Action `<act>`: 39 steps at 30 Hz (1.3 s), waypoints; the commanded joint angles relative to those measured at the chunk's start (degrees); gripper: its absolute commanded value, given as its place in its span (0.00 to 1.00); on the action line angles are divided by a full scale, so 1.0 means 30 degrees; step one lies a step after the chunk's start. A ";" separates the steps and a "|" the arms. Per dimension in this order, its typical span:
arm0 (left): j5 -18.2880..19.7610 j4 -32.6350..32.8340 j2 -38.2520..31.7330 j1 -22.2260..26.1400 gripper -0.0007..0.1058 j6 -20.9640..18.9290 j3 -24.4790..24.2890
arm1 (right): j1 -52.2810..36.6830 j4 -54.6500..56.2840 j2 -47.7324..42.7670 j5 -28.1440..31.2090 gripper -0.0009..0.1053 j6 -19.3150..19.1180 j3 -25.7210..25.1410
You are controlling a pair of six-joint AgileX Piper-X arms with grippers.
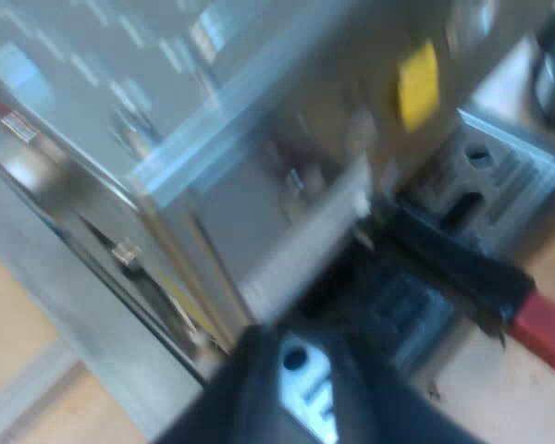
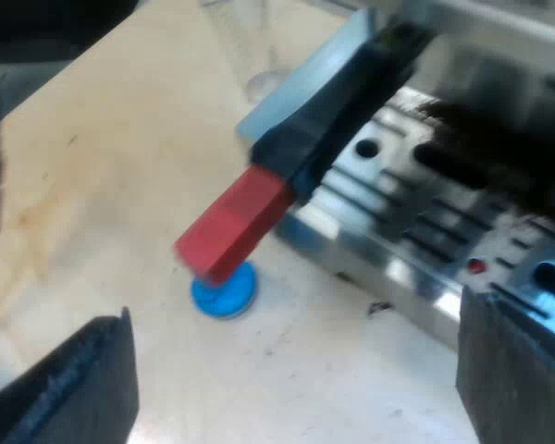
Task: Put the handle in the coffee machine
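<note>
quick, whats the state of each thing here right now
handle: at the machine's front, red end pointing out, nothing gripping it; can't tell if locked
tamper: loose on the table below the handle's red end
drip tray: in place under the handle
right gripper: open, empty, facing the handle

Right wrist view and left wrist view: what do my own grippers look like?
The right gripper has two matte black fingers, blocky, with flat inner faces and squared edges; no markings can be seen on them. The left gripper is black too, with blurred outlines; finer detail on it cannot be made out.
</note>
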 commanded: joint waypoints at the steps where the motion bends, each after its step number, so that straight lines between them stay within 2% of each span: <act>1: -0.0577 -0.0017 -0.0137 0.0013 0.42 -0.0607 -0.1497 | -0.1138 0.1294 -0.0151 -0.0211 0.69 -0.0739 -0.1262; 2: -0.0796 -0.0021 -0.0137 0.0013 0.48 -0.0709 -0.1968 | -0.1670 0.2141 -0.0151 -0.0211 0.69 -0.1156 -0.1859; 5: -0.1161 -0.0021 -0.0137 0.0013 0.57 -0.1600 -0.3254 | -0.3045 0.3754 -0.0151 -0.0211 0.69 -0.2212 -0.3191; 8: -0.1160 -0.0128 -0.0137 0.0013 0.62 -0.2728 -0.4076 | -0.4917 0.4999 -0.0196 -0.0235 0.69 -0.3182 -0.4622; 12: -0.1160 -0.0805 -0.0137 0.0013 0.68 -0.2982 -0.4636 | -0.8018 0.5428 -0.0238 -0.0355 0.69 -0.3273 -0.5577; 15: -0.1650 -0.1227 -0.0137 0.0013 0.71 -0.3387 -0.4938 | -1.1346 0.5879 -0.0237 -0.2336 0.69 -0.3179 -0.5692; 17: -0.2359 -0.1227 -0.0209 0.0054 0.71 -0.4338 -0.4977 | -1.4304 0.6786 -0.0237 -0.3531 0.69 -0.3074 -0.5692; 19: -0.2574 -0.1037 -0.0295 0.0302 0.71 -0.4660 -0.4977 | -1.6111 0.7628 -0.0346 -0.3710 0.69 -0.3078 -0.5692; 21: -0.2571 -0.1040 -0.0562 0.0817 0.71 -0.4673 -0.4977 | -1.7946 0.8441 -0.0599 -0.3704 0.69 -0.3331 -0.5635; 26: -0.2571 -0.1040 -0.1841 0.2897 0.71 -0.4821 -0.4930 | -2.1759 0.9100 -0.2544 -0.3704 0.69 -0.4936 -0.4573; 30: -0.2571 -0.1040 -0.3164 0.3970 0.71 -0.4821 -0.4370 | -2.2727 0.9017 -0.4739 -0.3704 0.69 -0.5810 -0.3366; 33: -0.2571 -0.1040 -0.4522 0.4605 0.71 -0.4821 -0.3321 | -2.2654 0.9098 -0.6799 -0.3704 0.69 -0.5809 -0.2349; 35: -0.2571 -0.1040 -0.6101 0.5051 0.71 -0.4821 -0.2055 | -2.2649 0.9095 -0.8704 -0.3704 0.69 -0.5809 -0.1547; 39: -0.2571 -0.0976 -0.8561 0.5235 0.71 -0.4821 -0.0311 | -2.2649 0.9145 -1.1826 -0.3704 0.69 -0.6249 -0.0351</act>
